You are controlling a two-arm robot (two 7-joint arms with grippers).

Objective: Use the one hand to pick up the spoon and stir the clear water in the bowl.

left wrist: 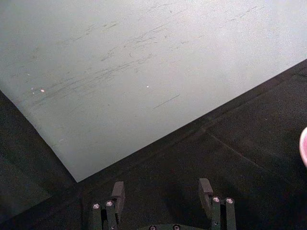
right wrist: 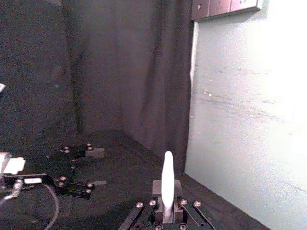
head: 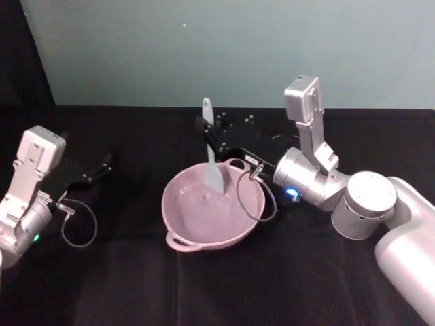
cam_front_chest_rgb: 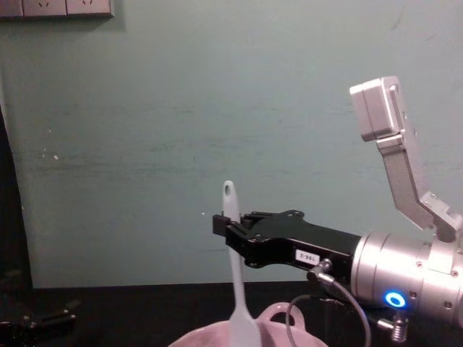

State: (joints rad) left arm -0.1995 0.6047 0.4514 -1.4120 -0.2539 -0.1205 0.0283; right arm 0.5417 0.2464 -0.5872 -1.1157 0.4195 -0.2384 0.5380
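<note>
While right pincer (head: pixel 208 132) grips spoon (head: pixel 213 175), head view reveals blade inside bowl (head: pixel 181 204).

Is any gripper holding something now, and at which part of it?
The right gripper holds the spoon by its upper handle, below the end hole, blade down in the bowl. The left gripper holds nothing.

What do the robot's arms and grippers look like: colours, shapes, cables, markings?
The left arm and right arm are silver-white, with rounded cylindrical joints and a boxy pale module at each wrist. The right gripper is black and blocky, with a small white label, a looping grey cable and a blue ring light. The left gripper is black too, with its grey cable loop.
</note>
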